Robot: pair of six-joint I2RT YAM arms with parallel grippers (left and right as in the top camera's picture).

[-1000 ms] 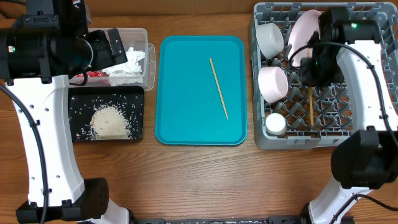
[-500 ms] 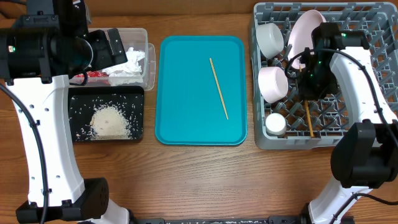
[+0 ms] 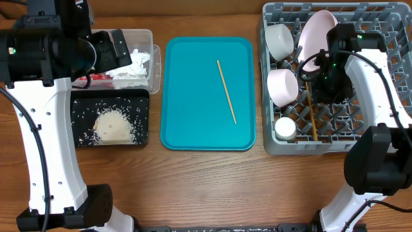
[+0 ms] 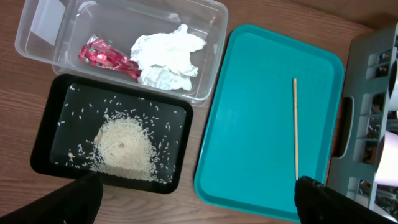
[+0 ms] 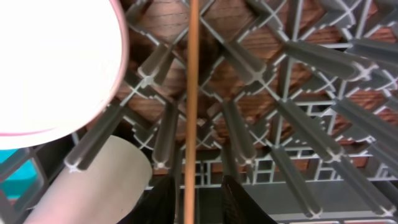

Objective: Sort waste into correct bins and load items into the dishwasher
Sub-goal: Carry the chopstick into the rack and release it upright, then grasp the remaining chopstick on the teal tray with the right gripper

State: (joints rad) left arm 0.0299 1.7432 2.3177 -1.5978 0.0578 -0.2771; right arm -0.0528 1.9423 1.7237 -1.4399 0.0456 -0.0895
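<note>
Step in hand: loading chopsticks, I'd judge. One thin wooden chopstick (image 3: 312, 116) lies slanted across the pegs of the grey plastic dish rack (image 3: 270, 147).
Right hand (image 5: 199, 190): over the rack, fingers slightly apart either side of that chopstick, not pinching it.
Left hand (image 4: 205, 202): spread wide, empty, above the bins.
Left to load: the second wooden chopstick (image 3: 226, 91), flat on the teal tray (image 3: 193, 132).
Next move: probably lift clear of the pegs, then take a low, careful pinch on the tray.

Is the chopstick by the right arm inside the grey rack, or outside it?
Inside. The chopstick lies slanted between the pegs of the grey rack, well within its walls.
</note>
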